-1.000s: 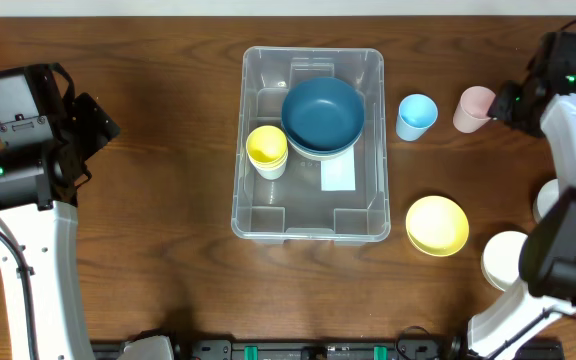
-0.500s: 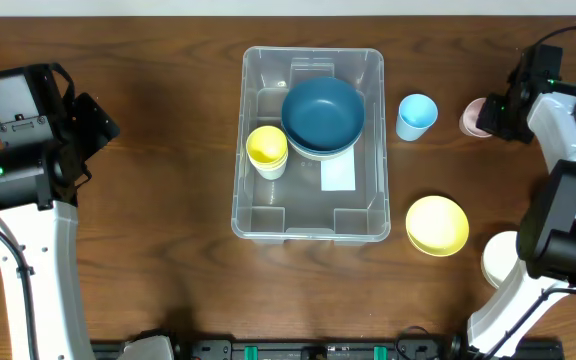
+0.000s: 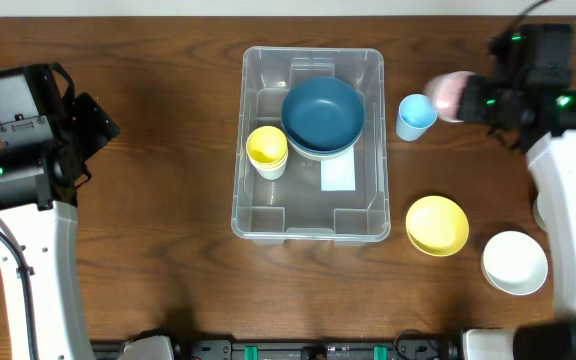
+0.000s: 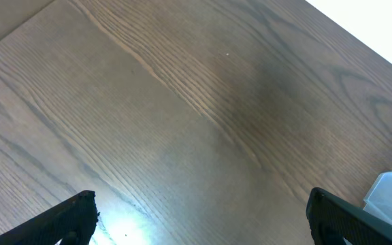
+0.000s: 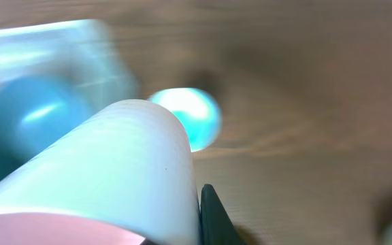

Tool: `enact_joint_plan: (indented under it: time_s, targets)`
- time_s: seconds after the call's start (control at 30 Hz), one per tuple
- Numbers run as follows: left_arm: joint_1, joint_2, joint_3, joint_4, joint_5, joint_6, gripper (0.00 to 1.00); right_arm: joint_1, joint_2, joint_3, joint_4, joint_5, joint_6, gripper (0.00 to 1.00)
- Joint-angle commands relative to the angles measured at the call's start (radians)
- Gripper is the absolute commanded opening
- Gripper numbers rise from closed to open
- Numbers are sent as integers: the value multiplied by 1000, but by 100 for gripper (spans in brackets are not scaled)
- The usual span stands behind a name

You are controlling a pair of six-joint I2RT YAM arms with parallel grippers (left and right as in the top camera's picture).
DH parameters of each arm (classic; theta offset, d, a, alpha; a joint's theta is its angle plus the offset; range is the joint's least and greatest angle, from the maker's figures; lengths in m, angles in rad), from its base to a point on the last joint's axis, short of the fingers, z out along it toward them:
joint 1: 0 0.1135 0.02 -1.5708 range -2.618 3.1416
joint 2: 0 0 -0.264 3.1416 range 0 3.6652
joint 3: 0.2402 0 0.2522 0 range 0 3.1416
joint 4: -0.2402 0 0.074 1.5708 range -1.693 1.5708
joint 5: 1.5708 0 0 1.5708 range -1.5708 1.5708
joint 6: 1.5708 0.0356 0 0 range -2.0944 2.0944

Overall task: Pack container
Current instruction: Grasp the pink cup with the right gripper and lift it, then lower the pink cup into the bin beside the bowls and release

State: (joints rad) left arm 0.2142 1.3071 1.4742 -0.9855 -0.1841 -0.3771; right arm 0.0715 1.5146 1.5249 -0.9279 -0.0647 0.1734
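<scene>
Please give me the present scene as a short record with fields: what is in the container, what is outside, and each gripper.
container: clear bin, centre of table
inside: blue bowl, yellow cup
outside, right of it: light blue cup, yellow bowl, white bowl
right gripper: shut on pink cup
left gripper: open, empty, over bare wood

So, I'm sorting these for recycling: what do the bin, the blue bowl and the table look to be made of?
Bin: clear glossy plastic; the brown table shows through its walls.
Blue bowl: probably plastic, smooth with a soft sheen; melamine or glazed ceramic can't be ruled out.
Table: dark wood or wood-look laminate; grain lines run across it, and a glare patch suggests a sealed finish.
</scene>
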Motion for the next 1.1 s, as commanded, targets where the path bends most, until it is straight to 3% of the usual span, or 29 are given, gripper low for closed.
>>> enact_joint_plan:
  time_s: [0.0, 0.2, 0.37, 0.73, 1.07]
  targets:
    - [5, 6, 11, -1, -11, -1, 98, 152, -32, 4, -12, -29, -18, 1]
    - [5, 6, 11, -1, -11, -1, 98, 418, 14, 3, -13, 57, 40, 1]
    - [5, 6, 11, -2, -11, -1, 98, 533, 113, 3, -8, 149, 58, 1]
    - [5, 6, 11, -1, -11, -1, 98, 548, 327, 3, -45, 170, 78, 1]
    - [5, 6, 11, -1, -11, -1, 98, 539, 383, 3, -55, 175, 81, 2]
